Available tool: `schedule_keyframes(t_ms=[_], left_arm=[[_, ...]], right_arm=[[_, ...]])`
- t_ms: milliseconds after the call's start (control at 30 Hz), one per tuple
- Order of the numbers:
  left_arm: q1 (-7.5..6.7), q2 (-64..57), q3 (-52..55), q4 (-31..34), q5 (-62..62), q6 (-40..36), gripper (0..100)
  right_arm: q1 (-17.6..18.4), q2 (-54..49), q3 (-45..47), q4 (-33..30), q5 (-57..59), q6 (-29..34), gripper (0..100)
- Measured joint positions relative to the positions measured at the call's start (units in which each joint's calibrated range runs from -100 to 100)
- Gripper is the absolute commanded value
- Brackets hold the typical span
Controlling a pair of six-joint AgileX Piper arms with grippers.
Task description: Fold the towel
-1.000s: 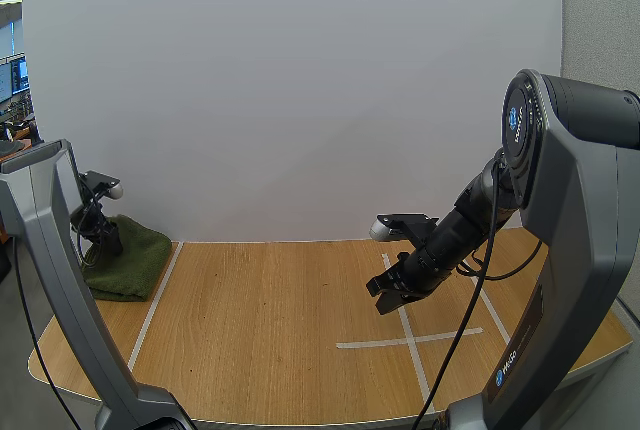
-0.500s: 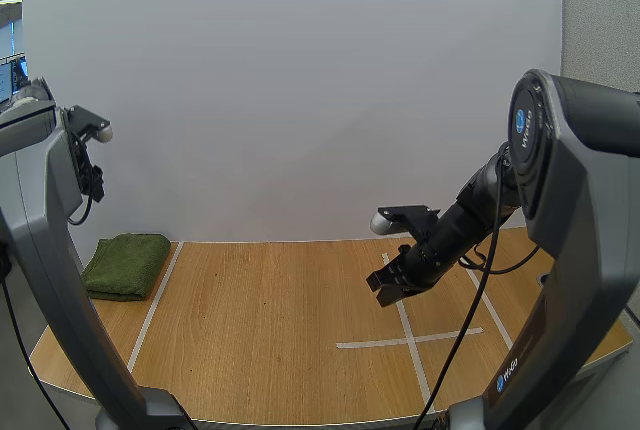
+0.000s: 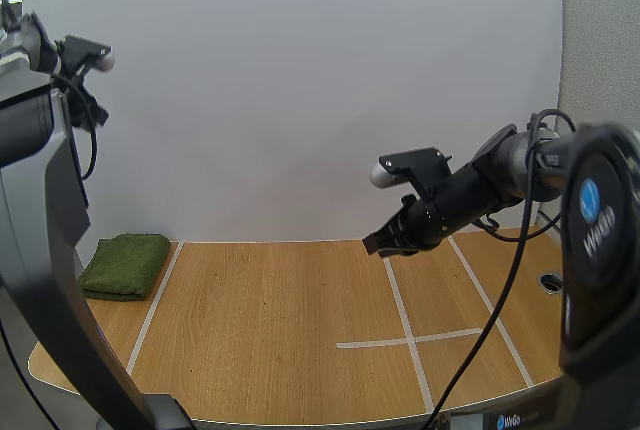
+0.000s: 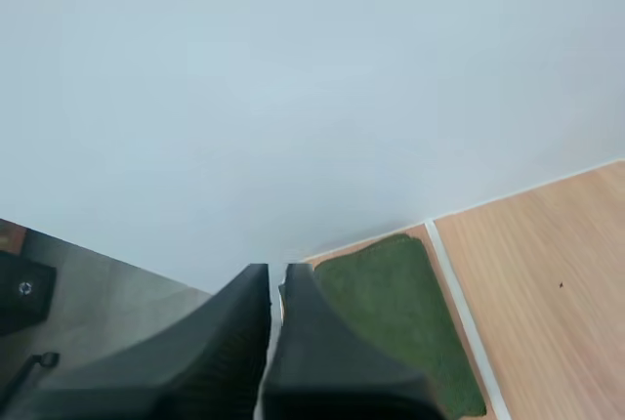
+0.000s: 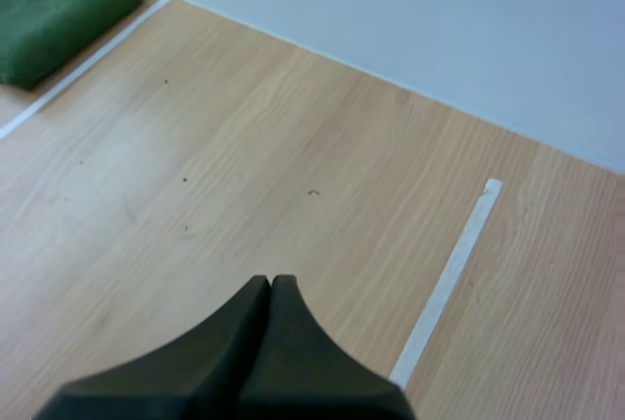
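The green towel [image 3: 125, 264] lies folded into a thick pad at the table's far left corner, outside the left tape line. It also appears beneath my left gripper [image 4: 276, 273], which hangs high above it, shut with nothing held. My right gripper [image 3: 378, 244] hovers over the middle-right of the table, far from the towel, its fingers pressed together as one wedge [image 5: 270, 283] and holding nothing. From the right wrist, the towel [image 5: 59, 5] lies far across the bare wood.
White tape lines [image 3: 405, 320] form a cross on the right part of the wooden table [image 3: 270, 340], and another strip [image 3: 155, 305] runs beside the towel. A small round hole [image 3: 548, 283] sits near the right edge. A white wall stands behind.
My left gripper has risen from the towel to high above it, leaving the towel on the table. My right gripper has lifted and drawn back away from the wall.
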Motion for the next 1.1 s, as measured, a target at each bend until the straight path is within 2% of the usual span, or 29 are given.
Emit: schedule_keyframes(t_ms=[100, 167, 233, 433, 500, 567, 700, 733, 800, 833, 933, 1100], left_arm=[[0.00, -2.6, 0.0, -0.5, 0.2, -1.7, 0], [0.00, -7.4, 0.0, -3.5, 0.2, -3.5, 0], [0.00, -10.7, 0.0, -6.8, 0.2, -4.3, 0], [0.00, -16.5, 0.0, -11.0, 0.2, -5.8, 0], [0.00, -18.8, 0.0, -9.5, 0.2, -10.0, 0], [0.00, -21.4, 0.0, -5.1, 0.3, -14.7, 0], [0.00, -23.2, 0.0, -3.1, 0.5, -17.5, 0], [0.00, -24.5, 0.0, -2.9, 0.5, -19.0, 0], [0.00, -26.1, 0.0, -2.9, 0.5, -20.2, 0], [0.00, -27.0, 0.0, -2.9, 0.5, -20.7, 0], [0.00, -30.9, 0.0, -3.6, 0.7, -21.5, 0], [0.00, -35.0, 0.0, -5.0, 0.7, -22.4, 0]], right_arm=[[0.0, -2.4, 0.0, 1.0, 0.0, 0.0, 0], [0.0, -6.0, 0.0, 1.7, 0.0, 1.2, 0], [0.0, -10.7, 0.0, 1.8, -2.4, 4.3, 0], [0.0, -17.9, 0.0, 1.8, -5.1, 9.5, 0], [0.0, -21.1, 0.0, 1.9, -6.2, 12.8, 0], [0.0, -24.2, 0.0, 1.9, -8.5, 15.7, 0], [0.0, -28.7, 0.0, 1.9, -14.8, 22.1, 0], [0.0, -30.8, 0.0, 2.0, -17.7, 25.2, 0], [0.0, -32.0, 0.0, 2.0, -18.9, 26.8, 0], [0.0, -34.5, 0.0, 2.0, -19.8, 29.9, 0], [0.0, -37.5, 0.0, 2.3, -20.0, 33.1, 0], [0.0, -39.0, 0.0, 2.8, -20.2, 33.9, 0]])
